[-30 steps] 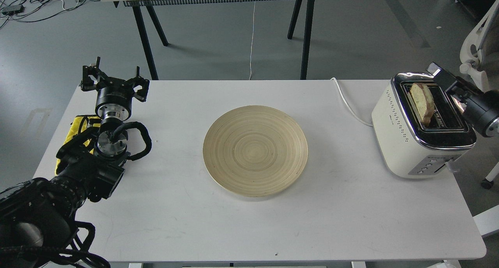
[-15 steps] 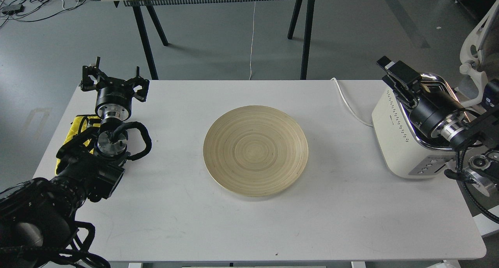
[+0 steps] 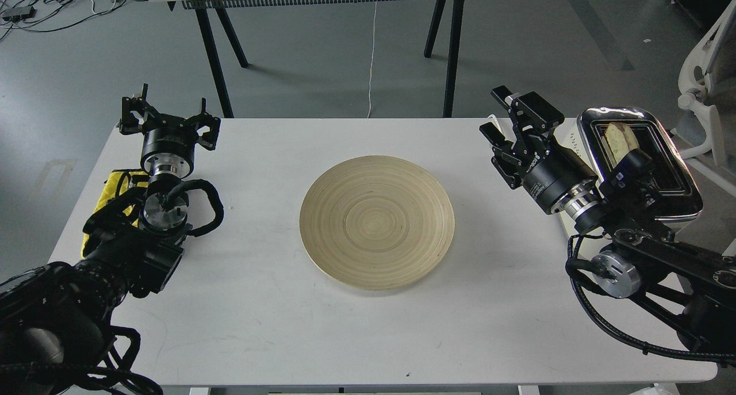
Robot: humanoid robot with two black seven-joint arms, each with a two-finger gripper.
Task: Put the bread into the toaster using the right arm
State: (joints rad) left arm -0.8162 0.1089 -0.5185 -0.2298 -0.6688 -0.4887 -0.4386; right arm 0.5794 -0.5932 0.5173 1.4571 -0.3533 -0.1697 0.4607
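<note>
Your right gripper hangs above the table at about two o'clock from the plate, fingers spread apart and holding nothing. Its wrist carries white lettering, but you cannot read it at this size. The bread stands in the left slot of the toaster, at the table's far right edge, with its top poking above the chrome rim; the right arm crosses in front of the toaster's cream side and hides most of it. Any writing on the toaster's chrome top is too small to make out. A white cord shows just behind the right gripper. The plate sits bare near the table's centre. At its nine o'clock your left gripper points away from you near the far left edge, its fingers splayed and holding nothing, with a yellow cloth showing beside the left arm.
</note>
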